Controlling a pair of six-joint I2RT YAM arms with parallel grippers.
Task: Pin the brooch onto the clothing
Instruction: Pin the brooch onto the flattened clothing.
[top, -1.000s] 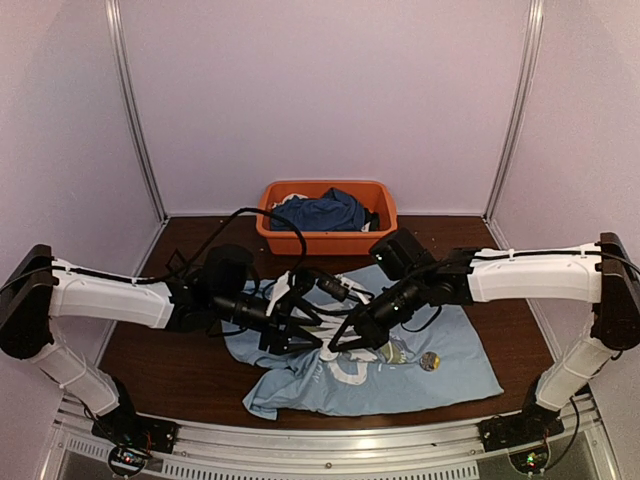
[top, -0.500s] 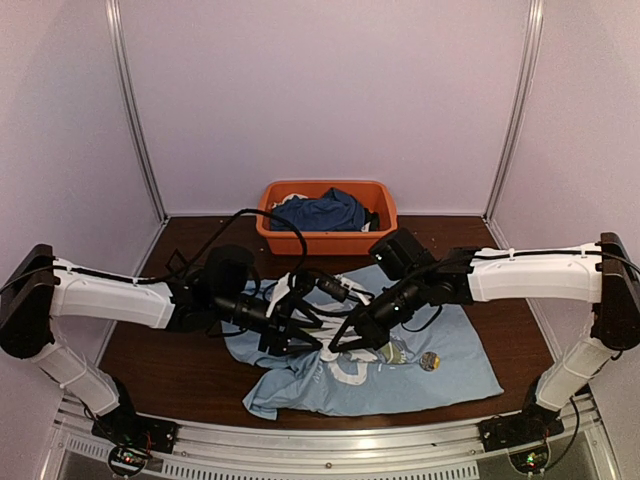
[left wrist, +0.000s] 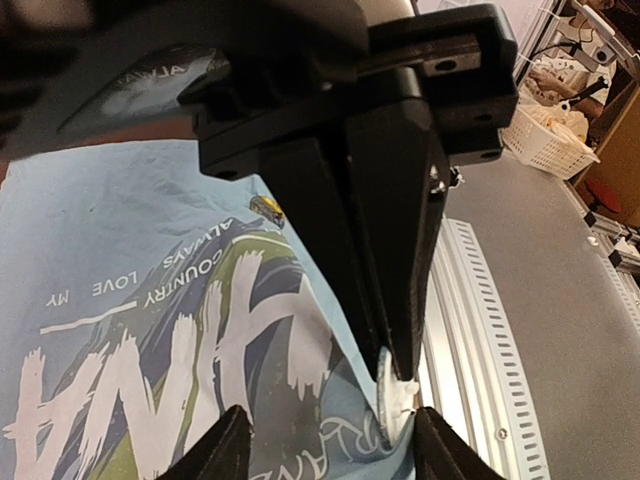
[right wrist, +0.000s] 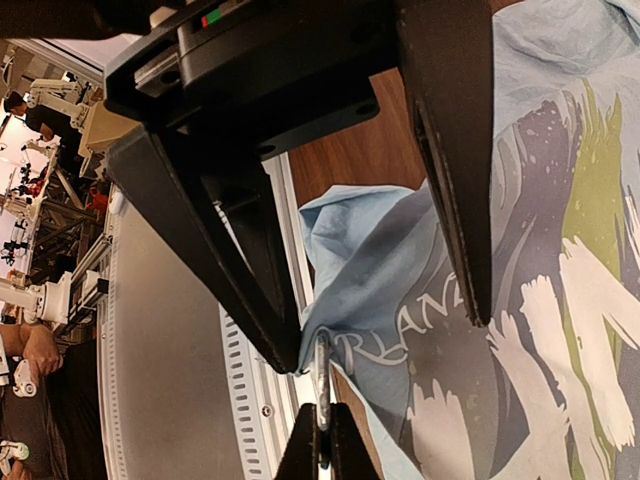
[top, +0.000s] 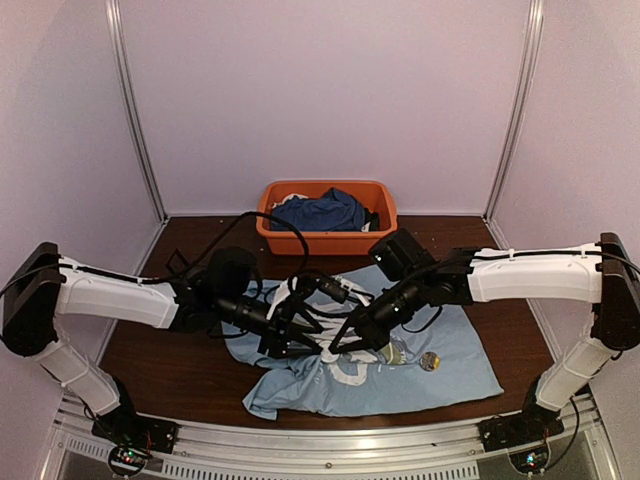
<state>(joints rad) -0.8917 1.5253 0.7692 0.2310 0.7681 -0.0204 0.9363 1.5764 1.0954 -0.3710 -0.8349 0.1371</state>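
I see the brooch [right wrist: 320,372] edge-on in the right wrist view. It is a thin silvery disc, tiny against the shirt, and shows as little more than a bright sliver. The right gripper [right wrist: 319,412] is pinched tight on it, the fingers together with the disc standing out from their tips. It sits near the middle of the T-shirt [top: 455,372], where the light blue cloth is pushed up into a fold.

The left gripper [left wrist: 325,440] stands about half open with nothing between its fingers. They straddle that same fold from the opposite side, and one tip is close beside the disc. I cannot tell whether it touches the cloth.

The T-shirt lies rumpled on the dark wooden table [top: 175,365], chest print up. The print has broad white brush-stroke letters over green and yellow, with small white lettering alongside.

A second small round metallic piece [top: 430,361], duller and more golden, lies loose on the shirt, well to the right of both grippers.

Behind them, an orange bin [top: 300,242] holds a dark blue garment [top: 325,212].
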